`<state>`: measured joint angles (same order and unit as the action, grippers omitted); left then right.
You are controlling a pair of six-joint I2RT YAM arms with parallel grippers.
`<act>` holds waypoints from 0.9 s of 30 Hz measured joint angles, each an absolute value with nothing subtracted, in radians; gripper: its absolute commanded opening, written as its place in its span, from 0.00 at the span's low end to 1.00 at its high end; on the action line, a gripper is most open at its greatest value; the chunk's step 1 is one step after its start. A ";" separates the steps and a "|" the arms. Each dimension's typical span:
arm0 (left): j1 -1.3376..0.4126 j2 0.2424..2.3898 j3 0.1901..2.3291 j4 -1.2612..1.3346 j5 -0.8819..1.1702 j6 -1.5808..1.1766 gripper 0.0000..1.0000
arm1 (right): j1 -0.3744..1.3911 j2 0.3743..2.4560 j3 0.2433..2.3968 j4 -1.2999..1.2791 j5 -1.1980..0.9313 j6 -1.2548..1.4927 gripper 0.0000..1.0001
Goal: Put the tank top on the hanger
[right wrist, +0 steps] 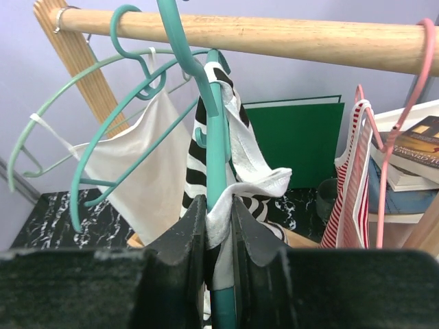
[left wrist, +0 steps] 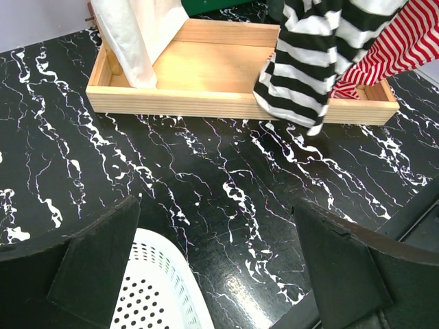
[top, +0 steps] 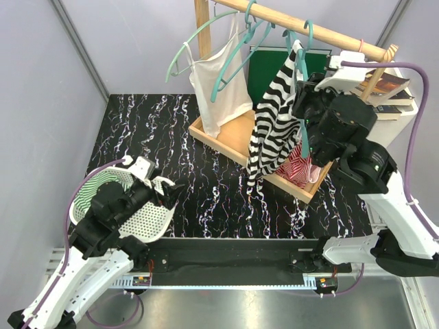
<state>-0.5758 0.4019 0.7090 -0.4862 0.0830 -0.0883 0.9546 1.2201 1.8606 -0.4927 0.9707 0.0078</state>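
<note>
The right tool (right wrist: 219,205) is raised at the wooden rail (right wrist: 274,38) and clenched. Between its fingers a bunched fold of the tank top (right wrist: 195,178) is pinched together with the teal arm of the hanger (right wrist: 216,137). The hanger is hooked over the rail, and the tank top is draped on it, with its pale inner side bunched at the grip. In the top view the tank top (top: 271,123) is seen hanging down from the rail (top: 309,27), right in front of the right tool (top: 302,103). Its striped hem is dangling past the front wall of the wooden tray (top: 226,147); whether it touches the desk (top: 206,199) cannot be told.

More teal hangers (right wrist: 103,137) are hung to the left on the same rail, one carrying a white tank top (top: 219,89). A red-and-white garment (right wrist: 346,185) is hung on a pink hanger (right wrist: 405,116) at the right end, its lower part lying in the tray. A green board (right wrist: 302,137) and stacked books (right wrist: 411,157) are seen behind.

The left tool (left wrist: 219,233) is released, with jaws spread wide and nothing between them. It is held low over the black marbled desk, well apart from the rail. A white perforated basket (left wrist: 158,288) is seen just beneath it.
</note>
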 measured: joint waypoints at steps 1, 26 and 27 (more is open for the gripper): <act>-0.576 0.400 0.709 -0.486 0.083 -0.088 0.99 | 0.945 1.228 1.861 -0.495 0.965 0.006 0.00; -0.575 0.392 0.709 -0.486 0.094 -0.089 0.99 | 0.587 1.350 1.960 -0.589 0.756 0.096 0.00; -0.575 0.392 0.709 -0.486 0.094 -0.089 0.99 | 0.581 1.348 1.960 -0.591 0.745 0.102 0.00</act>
<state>-0.5747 0.3923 0.7090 -0.4862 0.0944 -0.0887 0.5808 1.3479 1.9598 -0.5915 0.7452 0.1017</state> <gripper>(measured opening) 0.988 0.208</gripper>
